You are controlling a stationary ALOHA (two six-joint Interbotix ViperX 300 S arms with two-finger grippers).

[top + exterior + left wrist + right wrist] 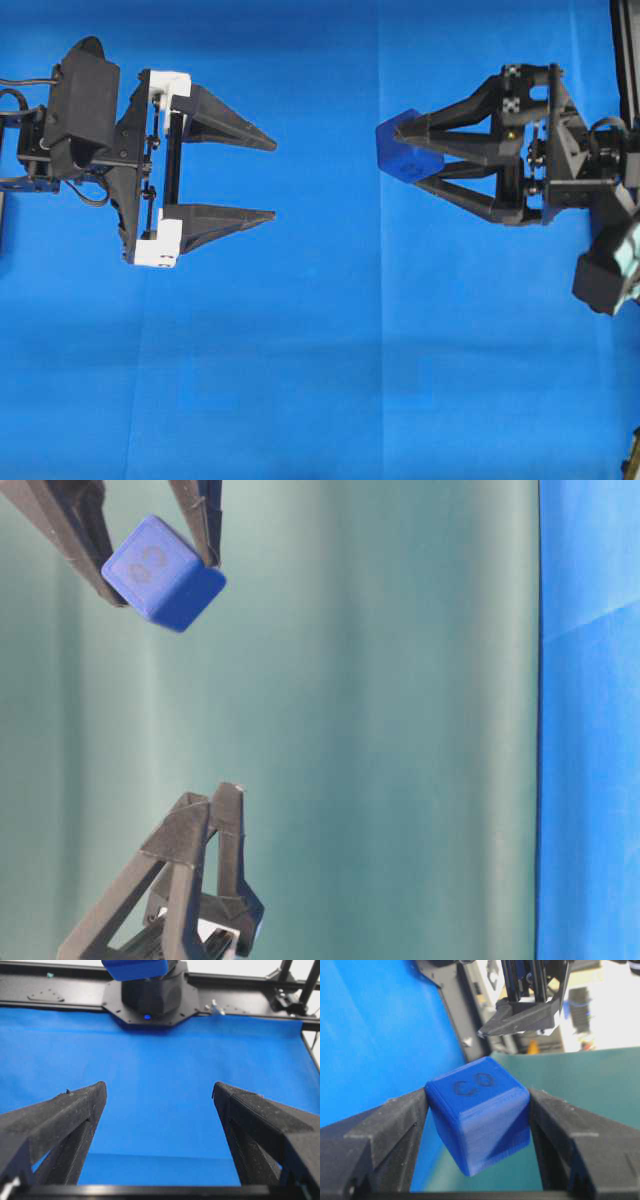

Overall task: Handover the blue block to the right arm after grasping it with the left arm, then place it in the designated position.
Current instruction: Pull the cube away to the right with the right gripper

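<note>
Slippage is the main risk I judge from the overhead view: the blue block [405, 146] sits at the very tips of the right gripper [418, 152], pinched between its two black fingers with most of the cube sticking out to the left beyond them. A jolt or fast swing toward the placing spot could twist it loose and drop it onto the blue cloth [320, 380]. The left gripper [268, 180] hangs well apart on the left, spread wide and holding nothing, so it could not catch a fall.

Table-level view: the block [163, 573] hangs clamped between the right gripper's fingers [205, 520] and tilted, one corner pointing away from them. That skew suggests the pads bear on it unevenly, which would let it pivot. The left gripper's fingers [200, 850] stand apart from it, nothing between them.

Left wrist view: both fingers [75, 1115] are splayed over bare cloth, released. The block [136, 968] shows at the far top edge, well beyond the tips.

Right wrist view: the block [479, 1119] fills the gap between the fingers [385, 1130], touching both, a dark mark on its upper face. It sits cocked, so a careless release could land it off the designated position, which I cannot make out in any view.
</note>
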